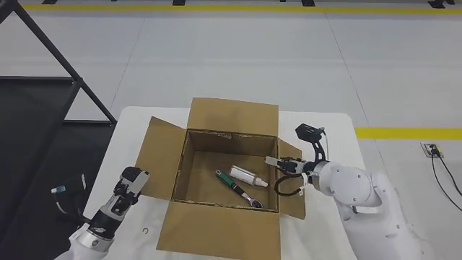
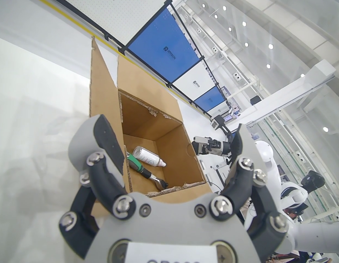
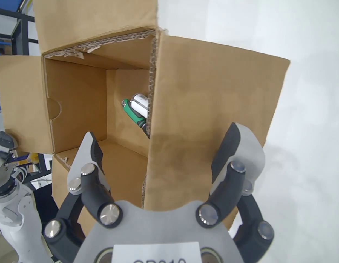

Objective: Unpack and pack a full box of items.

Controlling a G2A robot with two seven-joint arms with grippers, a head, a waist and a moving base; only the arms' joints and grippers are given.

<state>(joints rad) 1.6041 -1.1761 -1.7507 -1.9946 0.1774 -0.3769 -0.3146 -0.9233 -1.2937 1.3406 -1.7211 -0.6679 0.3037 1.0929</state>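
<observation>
Two grippers flank one open box (image 1: 232, 110) on the table (image 1: 326, 126). The left gripper (image 1: 136, 176) sits beside the left flap, fingers spread, empty. The right gripper (image 1: 273, 162) hovers at the right rim, pointing inward, fingers also apart, empty. On the box floor lie one green-handled ratchet (image 1: 227, 180) and, just behind it, one white bottle (image 1: 249, 178).

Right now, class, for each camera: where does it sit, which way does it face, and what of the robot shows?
Top view: above the arms, looking down on the table and open box; left gripper and right gripper flank it.
Left wrist view: on the left wrist, facing into the box; own open fingers, right gripper beyond.
Right wrist view: on the right wrist, facing the box's flap; own open fingers.
Shared: all three show the green-handled tool and white bottle inside.
</observation>
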